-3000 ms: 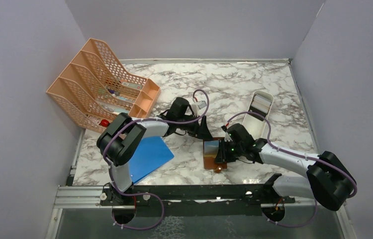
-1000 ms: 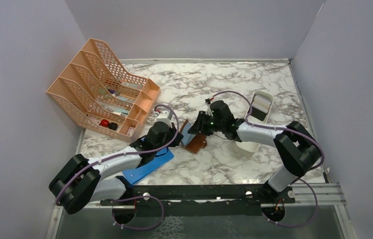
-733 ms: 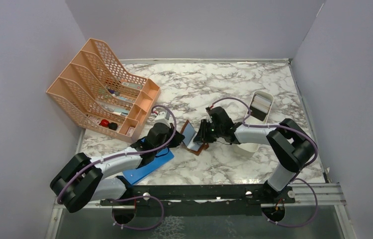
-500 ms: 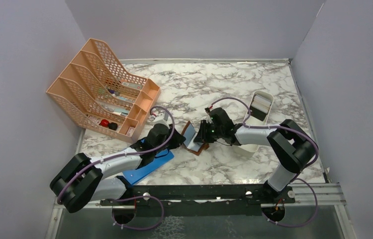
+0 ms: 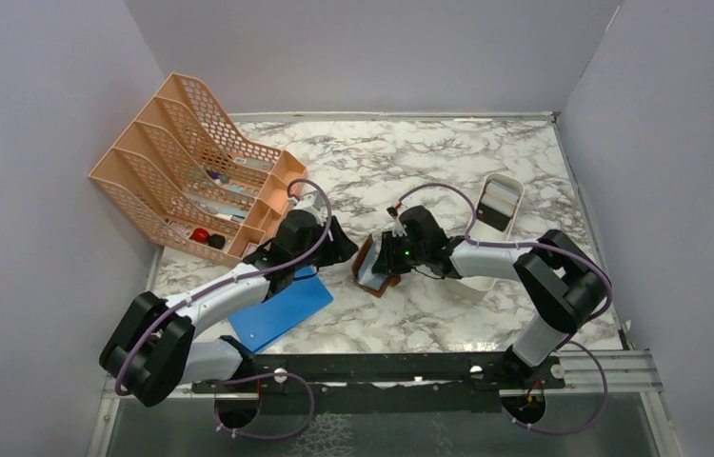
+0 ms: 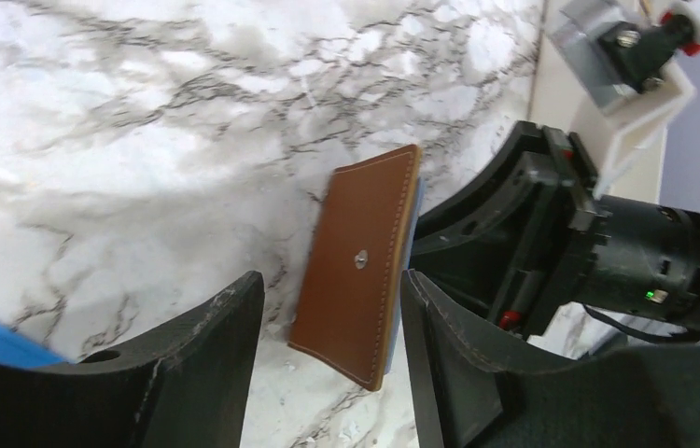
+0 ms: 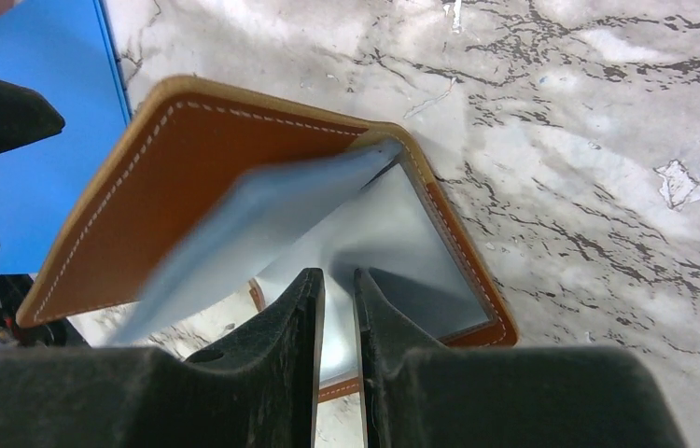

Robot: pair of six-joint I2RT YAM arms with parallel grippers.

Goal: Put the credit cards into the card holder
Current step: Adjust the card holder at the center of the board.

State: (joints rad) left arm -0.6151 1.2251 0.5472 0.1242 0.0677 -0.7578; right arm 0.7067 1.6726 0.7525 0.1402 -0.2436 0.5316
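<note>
The brown leather card holder (image 5: 368, 259) stands half folded on the marble between both grippers. The left wrist view shows its outer flap and snap stud (image 6: 365, 271), with a light blue edge behind it. My left gripper (image 5: 342, 249) is open and empty, just left of the holder, not touching it (image 6: 328, 285). My right gripper (image 5: 386, 259) reaches into the fold. Its jaws (image 7: 335, 275) are nearly together on the bluish plastic sleeve, which lies on the lower flap under the raised flap (image 7: 169, 187). No dark card shows clearly.
A bright blue board (image 5: 282, 307) lies under my left arm, left of the holder. An orange mesh rack (image 5: 191, 162) stands at the back left. A white oblong tray (image 5: 501, 195) with a dark item in it sits behind my right arm.
My left gripper has let go and drawn back to the left. The holder's flap now stands raised. My right gripper has stayed in the fold.
</note>
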